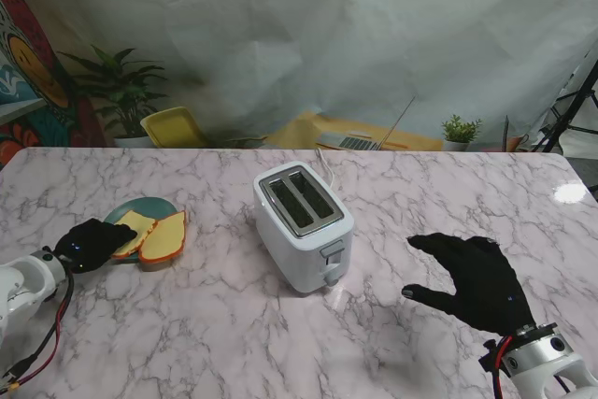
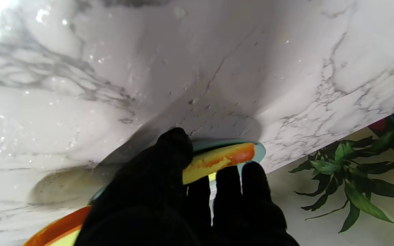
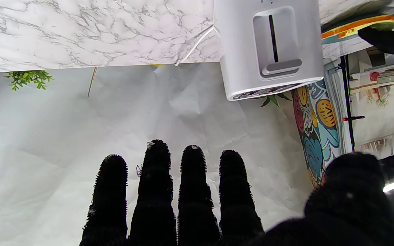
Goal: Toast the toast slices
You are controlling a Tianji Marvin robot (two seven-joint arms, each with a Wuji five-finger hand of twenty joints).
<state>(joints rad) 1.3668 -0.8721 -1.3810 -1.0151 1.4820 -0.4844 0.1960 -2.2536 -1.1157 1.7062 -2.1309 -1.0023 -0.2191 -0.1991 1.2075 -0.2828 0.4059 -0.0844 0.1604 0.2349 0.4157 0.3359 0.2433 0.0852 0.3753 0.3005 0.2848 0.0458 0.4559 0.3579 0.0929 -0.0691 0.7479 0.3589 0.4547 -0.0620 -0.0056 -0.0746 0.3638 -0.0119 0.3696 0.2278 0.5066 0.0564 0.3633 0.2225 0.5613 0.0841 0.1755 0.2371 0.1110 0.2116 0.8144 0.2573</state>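
A white two-slot toaster (image 1: pixel 304 226) stands mid-table, both slots empty, its lever (image 3: pixel 280 67) facing me. On my left a teal plate (image 1: pixel 154 205) carries two toast slices. My left hand (image 1: pixel 89 243) in a black glove is closing on the pale slice (image 1: pixel 137 229); the left wrist view shows that slice (image 2: pixel 219 160) between thumb (image 2: pixel 171 150) and fingers (image 2: pixel 251 184), one edge tilted off the plate rim (image 2: pixel 259 152). The second slice (image 1: pixel 166 235), orange-crusted, leans beside it. My right hand (image 1: pixel 472 277) hovers open to the right of the toaster, fingers (image 3: pixel 190 184) spread, holding nothing.
The marble table (image 1: pixel 392 352) stretches wide around the toaster. A white cord (image 1: pixel 327 167) runs from the toaster toward the far edge. Beyond that edge are a yellow chair (image 1: pixel 175 126), potted plants (image 1: pixel 121 86) and a laptop (image 1: pixel 360 142).
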